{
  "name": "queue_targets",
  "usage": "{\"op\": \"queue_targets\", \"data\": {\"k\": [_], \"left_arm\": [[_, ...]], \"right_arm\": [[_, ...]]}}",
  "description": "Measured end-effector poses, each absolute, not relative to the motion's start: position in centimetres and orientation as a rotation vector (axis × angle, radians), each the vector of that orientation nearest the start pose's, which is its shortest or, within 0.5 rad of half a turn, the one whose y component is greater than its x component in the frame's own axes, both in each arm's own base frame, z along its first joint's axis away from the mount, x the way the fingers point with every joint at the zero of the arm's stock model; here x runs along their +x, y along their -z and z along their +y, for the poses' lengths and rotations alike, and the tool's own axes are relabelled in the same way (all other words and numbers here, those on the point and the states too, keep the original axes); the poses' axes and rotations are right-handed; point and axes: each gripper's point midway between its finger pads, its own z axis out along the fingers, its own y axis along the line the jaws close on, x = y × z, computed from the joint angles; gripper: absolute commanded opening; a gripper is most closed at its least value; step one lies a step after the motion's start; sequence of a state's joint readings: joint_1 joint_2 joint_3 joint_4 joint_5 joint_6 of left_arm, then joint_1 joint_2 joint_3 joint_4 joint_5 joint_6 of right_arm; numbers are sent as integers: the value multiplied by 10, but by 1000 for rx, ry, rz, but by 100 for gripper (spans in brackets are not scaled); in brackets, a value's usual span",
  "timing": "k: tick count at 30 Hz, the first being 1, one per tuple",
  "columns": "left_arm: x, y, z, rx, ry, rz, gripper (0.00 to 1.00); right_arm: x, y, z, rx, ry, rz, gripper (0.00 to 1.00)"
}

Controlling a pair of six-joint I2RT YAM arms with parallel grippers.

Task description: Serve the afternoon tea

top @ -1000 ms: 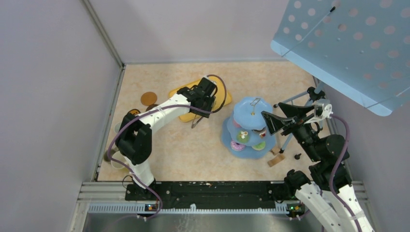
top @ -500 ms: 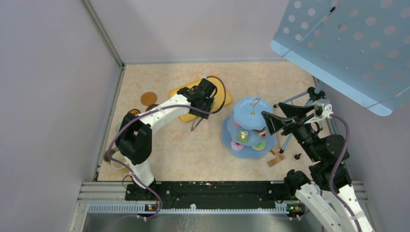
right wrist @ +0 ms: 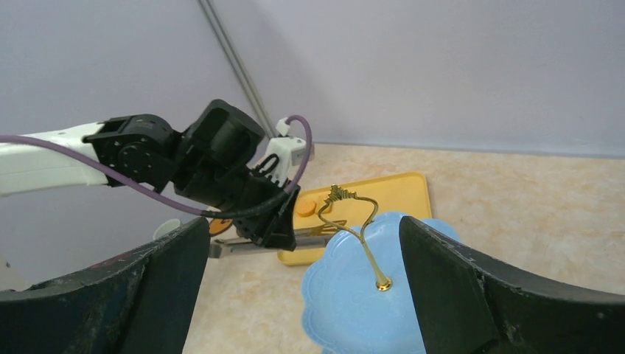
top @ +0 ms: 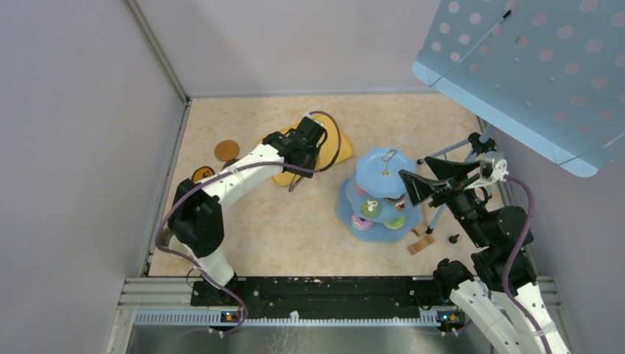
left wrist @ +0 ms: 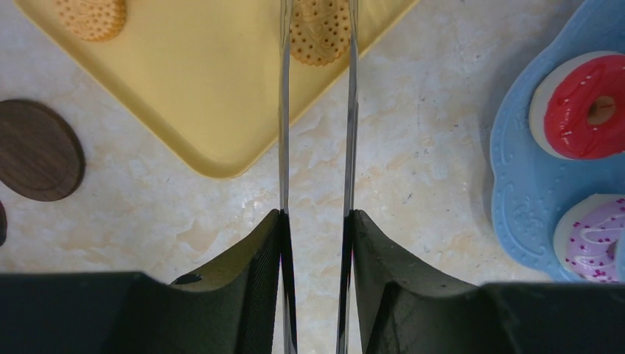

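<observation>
My left gripper [left wrist: 315,217] is shut on the long metal tongs [left wrist: 282,110], which reach out over the yellow tray [left wrist: 206,88]. An orange biscuit [left wrist: 319,29] sits between the tong blades near their tips; I cannot tell if it is squeezed. A second biscuit [left wrist: 92,16] lies on the tray. The pale-blue stand [top: 383,166] has a red donut [left wrist: 586,107] and a pink donut [left wrist: 593,236] on its bottom tier. My right gripper [right wrist: 302,225] is open and empty above the bare top tier [right wrist: 354,295].
Round brown coasters [top: 226,150] lie left of the tray; one shows in the left wrist view [left wrist: 37,151]. A small wooden block [top: 421,243] lies right of the stand. A blue perforated panel [top: 531,66] overhangs the right. Walls close the left and back.
My left arm has risen a little, keeping the tongs over the tray. The right arm has not moved.
</observation>
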State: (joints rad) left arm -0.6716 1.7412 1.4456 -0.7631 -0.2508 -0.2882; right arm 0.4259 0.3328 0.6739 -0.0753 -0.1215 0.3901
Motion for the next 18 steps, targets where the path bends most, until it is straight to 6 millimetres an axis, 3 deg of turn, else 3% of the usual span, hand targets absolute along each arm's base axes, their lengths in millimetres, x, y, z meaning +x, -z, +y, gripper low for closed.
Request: {"op": "queue_targets", "data": {"k": [9,15,18], "left_arm": [[332,-211,-219,368,222,2349,32],[310,-287,-254,475,542,2135,32],[304,-313,-272,523,638,2053,31]], "right_arm": [[191,-368,123,-119,-753,1350,97],[185,-386,116,-112,-732,1312,97],[183,-389,114,-109,-725,1306,97]]}}
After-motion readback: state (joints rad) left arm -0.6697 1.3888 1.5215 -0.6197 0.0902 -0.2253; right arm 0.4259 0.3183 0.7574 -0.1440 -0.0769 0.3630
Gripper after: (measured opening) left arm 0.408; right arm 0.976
